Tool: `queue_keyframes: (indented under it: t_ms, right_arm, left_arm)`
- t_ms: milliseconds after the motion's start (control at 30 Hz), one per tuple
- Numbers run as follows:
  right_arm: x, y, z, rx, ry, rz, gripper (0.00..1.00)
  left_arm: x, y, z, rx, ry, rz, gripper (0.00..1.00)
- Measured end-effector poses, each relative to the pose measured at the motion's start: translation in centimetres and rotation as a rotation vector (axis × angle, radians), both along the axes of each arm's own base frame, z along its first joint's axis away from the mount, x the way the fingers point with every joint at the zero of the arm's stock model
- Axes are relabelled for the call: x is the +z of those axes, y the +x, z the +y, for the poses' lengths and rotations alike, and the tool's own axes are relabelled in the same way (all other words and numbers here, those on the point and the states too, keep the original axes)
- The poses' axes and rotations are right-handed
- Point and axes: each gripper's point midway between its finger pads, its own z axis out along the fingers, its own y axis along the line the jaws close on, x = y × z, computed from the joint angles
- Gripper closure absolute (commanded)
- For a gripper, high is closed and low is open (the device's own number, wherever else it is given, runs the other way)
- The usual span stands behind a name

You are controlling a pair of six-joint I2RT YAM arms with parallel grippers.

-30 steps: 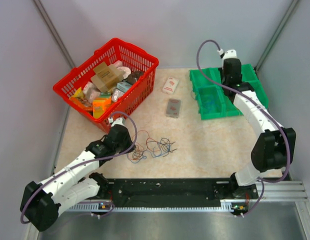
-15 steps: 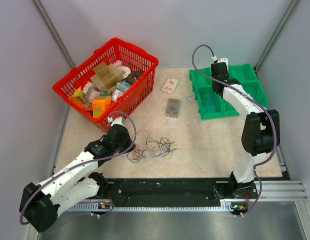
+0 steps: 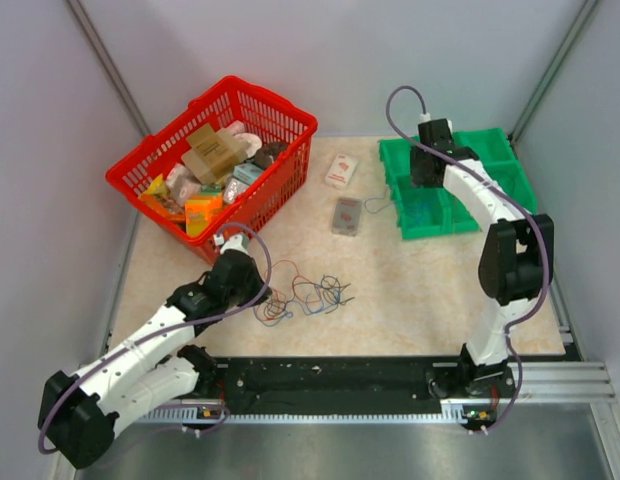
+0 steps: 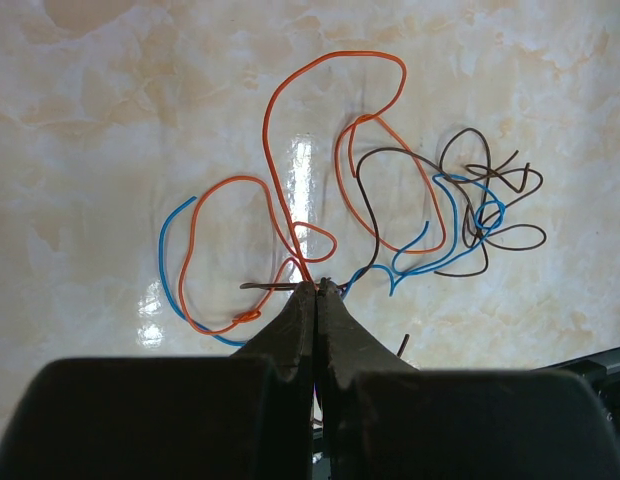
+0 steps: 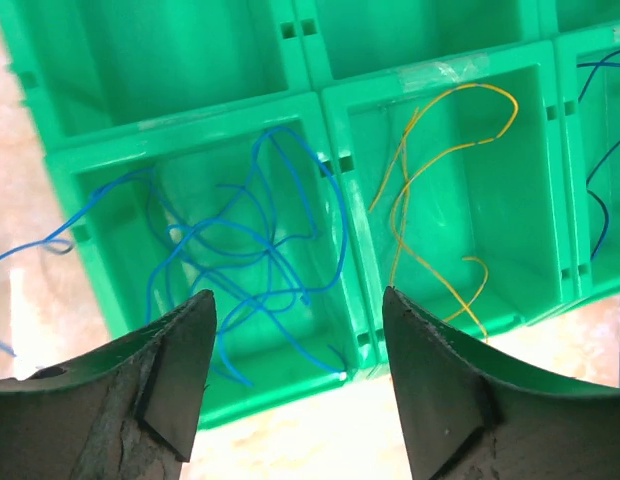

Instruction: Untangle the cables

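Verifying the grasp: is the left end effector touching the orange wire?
Touching. Left wrist view: the orange wire runs down into the shut tips of the left end effector, pinched there.

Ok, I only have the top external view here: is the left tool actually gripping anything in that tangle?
Observer: Yes. The left wrist view shows the left tool shut on an orange cable that runs straight into its tips.
Operator: And the right tool, up over the green bins?
Observer: Its wrist view shows it open, with nothing between the fingers.
Operator: Is anything in the bins below it?
Observer: Blue cables lie in one compartment and yellow cables in the one beside it.
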Motion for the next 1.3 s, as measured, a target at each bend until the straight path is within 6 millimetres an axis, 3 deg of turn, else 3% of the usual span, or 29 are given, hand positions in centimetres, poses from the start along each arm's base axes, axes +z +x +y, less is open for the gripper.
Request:
queue_keyframes:
  t_ms: [133, 267, 367, 433, 600, 867, 967, 1033, 1133, 1300]
  right_arm:
    - [1.7, -0.6, 2.1, 0.023, 0.067, -0.03, 0.25]
    - [2.8, -1.0, 7.6, 0.077, 0.185, -0.084, 0.3]
    - [1.9, -1.9, 12.0, 0.063, 0.331, -0.093, 0.32]
    - [-0.2, -3.5, 14.3, 0.015, 0.462, -0.075, 0.32]
    - [-6.5, -6.6, 14.1, -0.171, 0.553, 0.027, 0.34]
    - [-7.5, -3.0, 14.5, -0.294, 0.632, -0.104, 0.36]
    - [-8.4, -2.1, 14.8, -0.338, 0.657, -0.13, 0.5]
    - [-9.1, -1.7, 14.9, -0.355, 0.661, -0.142, 0.74]
    - [-10.0, -1.3, 14.8, -0.358, 0.641, -0.149, 1.0]
    - [-9.1, -1.1, 13.7, -0.348, 0.58, -0.185, 1.0]
  left_arm:
    - [0.0, 0.0, 0.0, -0.001, 0.0, 0.0, 1.0]
    - [-0.5, 0.1, -0.1, -0.002, 0.009, 0.014, 1.0]
    - [-0.6, 0.0, -0.1, -0.003, 0.012, 0.021, 1.0]
    - [-0.4, 0.0, -0.1, -0.003, 0.008, 0.015, 1.0]
    - [0.2, 0.1, 0.0, 0.0, -0.004, -0.008, 1.0]
    - [0.3, 0.1, 0.0, 0.002, -0.005, -0.013, 1.0]
    - [0.3, 0.1, 0.0, 0.002, -0.005, -0.013, 1.0]
    - [0.3, 0.1, 0.1, 0.004, -0.003, -0.014, 1.0]
    - [0.3, 0.1, 0.2, 0.009, 0.002, -0.015, 1.0]
    - [0.6, 0.2, 0.4, 0.018, 0.001, -0.033, 1.0]
